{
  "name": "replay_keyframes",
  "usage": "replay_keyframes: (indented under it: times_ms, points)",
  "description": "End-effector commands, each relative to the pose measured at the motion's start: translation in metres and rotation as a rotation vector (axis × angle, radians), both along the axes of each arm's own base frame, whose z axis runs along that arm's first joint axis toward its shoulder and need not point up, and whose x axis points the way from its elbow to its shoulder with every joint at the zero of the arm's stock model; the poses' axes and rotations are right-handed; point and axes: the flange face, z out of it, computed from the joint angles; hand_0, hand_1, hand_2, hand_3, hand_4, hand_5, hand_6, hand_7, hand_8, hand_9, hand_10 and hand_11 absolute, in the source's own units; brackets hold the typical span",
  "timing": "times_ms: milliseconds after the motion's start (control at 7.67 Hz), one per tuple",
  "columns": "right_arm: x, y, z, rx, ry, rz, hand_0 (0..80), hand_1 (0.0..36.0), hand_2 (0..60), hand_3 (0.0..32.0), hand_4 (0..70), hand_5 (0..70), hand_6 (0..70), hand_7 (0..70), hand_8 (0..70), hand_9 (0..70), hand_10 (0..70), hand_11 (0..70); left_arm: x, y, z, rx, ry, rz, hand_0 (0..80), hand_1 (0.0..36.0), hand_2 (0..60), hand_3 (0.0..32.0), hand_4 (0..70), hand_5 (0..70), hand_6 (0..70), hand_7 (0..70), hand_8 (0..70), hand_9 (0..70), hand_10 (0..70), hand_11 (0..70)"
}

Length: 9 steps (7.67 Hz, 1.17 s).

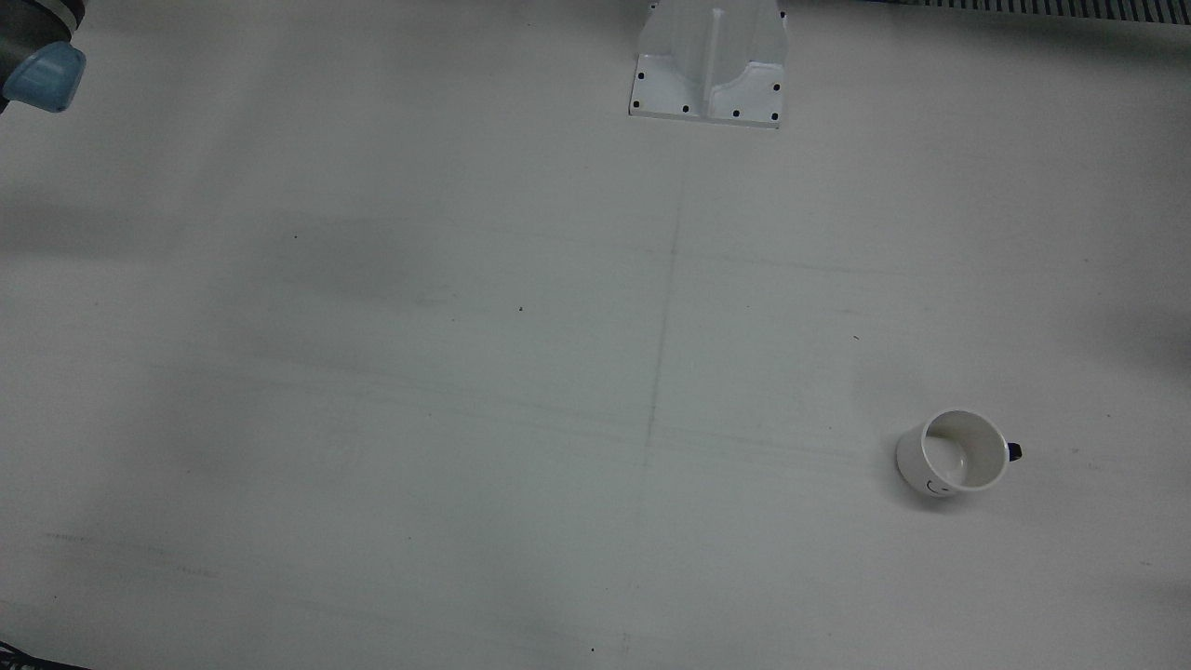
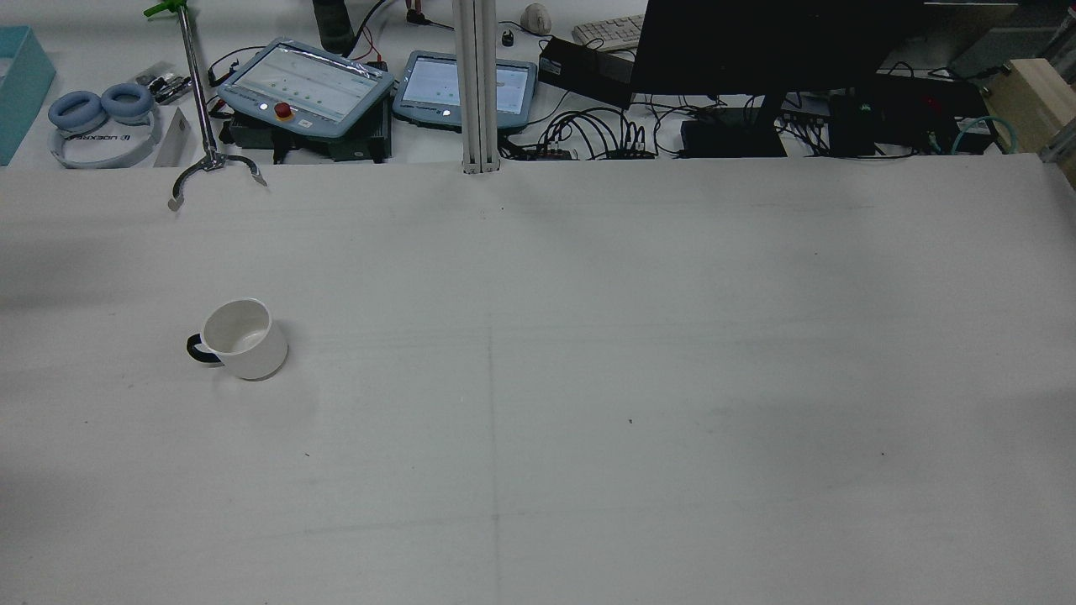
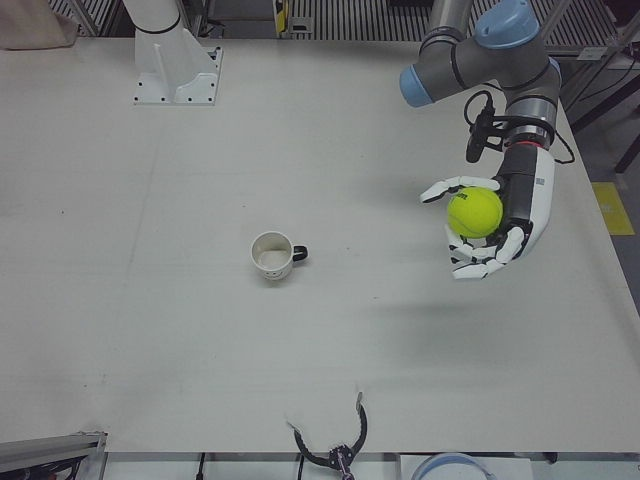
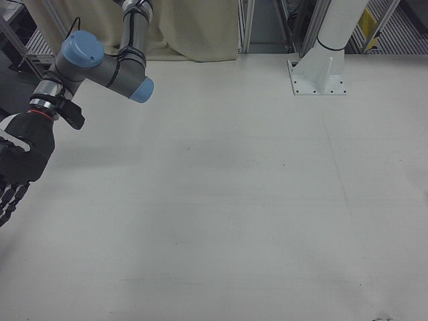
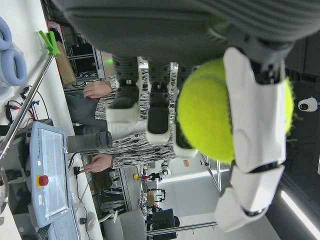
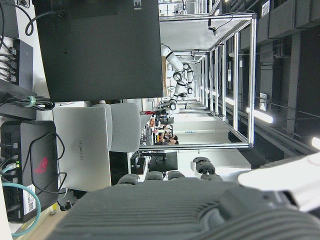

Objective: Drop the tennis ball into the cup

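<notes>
Tennis ball point(image 3: 474, 211) sits in my left hand point(image 3: 492, 226), fingers point(image 3: 470, 265) curled around it from both sides, held in the air above the white surface point(image 3: 330, 330). My cup point(image 3: 272, 256) stands upright on that surface, well apart from the ball, its dark handle pointing toward my left arm's side, nothing inside it. My right hand point(image 4: 15, 167) hangs at the surface's far edge; its fingers are open.

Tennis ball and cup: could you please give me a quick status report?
Left robot hand shut on ball, held above the table, off to the side of the cup. Cup upright, empty. Right robot hand holds nothing, far side. Path clear.
</notes>
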Motion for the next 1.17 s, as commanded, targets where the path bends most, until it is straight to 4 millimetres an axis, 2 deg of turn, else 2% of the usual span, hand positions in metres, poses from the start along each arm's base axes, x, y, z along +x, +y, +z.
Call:
replay_keyframes:
  times_ms: [0,130,261,391,652,783,913,1043]
  points:
    - [0.0,0.0,0.0,0.0,0.0,0.0,0.0,0.0,0.0,0.0,0.0,0.0,0.0,0.0,0.0,0.0,0.0,0.0,0.0,0.0,0.0,0.0,0.0,0.0,59.8,21.8,24.7,0.0,21.7,26.0,70.0,70.0,48.6,58.5,48.6,70.0]
    - [0.0,0.0,0.0,0.0,0.0,0.0,0.0,0.0,0.0,0.0,0.0,0.0,0.0,0.0,0.0,0.0,0.0,0.0,0.006,-0.001,-0.003,0.009,0.0,0.011,59.6,22.0,24.2,0.0,21.6,25.2,70.0,70.0,47.9,58.6,48.4,69.9]
    - [0.0,0.0,0.0,0.0,0.0,0.0,0.0,0.0,0.0,0.0,0.0,0.0,0.0,0.0,0.0,0.0,0.0,0.0,0.051,-0.005,-0.01,0.035,0.01,0.083,60.0,22.4,23.6,0.0,21.6,24.5,70.0,70.0,47.7,58.7,48.3,69.8]
    - [0.0,0.0,0.0,0.0,0.0,0.0,0.0,0.0,0.0,0.0,0.0,0.0,0.0,0.0,0.0,0.0,0.0,0.0,0.106,-0.012,-0.031,0.064,0.021,0.156,60.2,22.9,23.2,0.0,21.5,23.7,70.0,70.0,47.0,58.4,48.2,69.6]
    - [0.0,0.0,0.0,0.0,0.0,0.0,0.0,0.0,0.0,0.0,0.0,0.0,0.0,0.0,0.0,0.0,0.0,0.0,0.191,-0.028,-0.075,0.103,0.051,0.221,59.6,22.6,25.6,0.0,20.9,24.9,70.0,70.0,46.8,56.6,49.0,70.0]
    - [0.0,0.0,0.0,0.0,0.0,0.0,0.0,0.0,0.0,0.0,0.0,0.0,0.0,0.0,0.0,0.0,0.0,0.0,0.216,-0.037,-0.105,0.165,0.005,0.228,57.9,21.8,25.8,0.0,20.8,23.3,70.0,70.0,45.8,56.0,49.0,70.0]
    - [0.0,0.0,0.0,0.0,0.0,0.0,0.0,0.0,0.0,0.0,0.0,0.0,0.0,0.0,0.0,0.0,0.0,0.0,0.238,-0.034,-0.113,0.191,-0.026,0.248,57.1,21.4,28.7,0.0,21.3,24.2,70.0,67.6,45.9,55.1,48.8,70.0]
    - [0.0,0.0,0.0,0.0,0.0,0.0,0.0,0.0,0.0,0.0,0.0,0.0,0.0,0.0,0.0,0.0,0.0,0.0,0.248,-0.03,-0.111,0.199,-0.057,0.254,56.3,21.0,27.8,0.0,20.5,22.9,69.7,68.7,45.4,55.2,48.8,70.0]
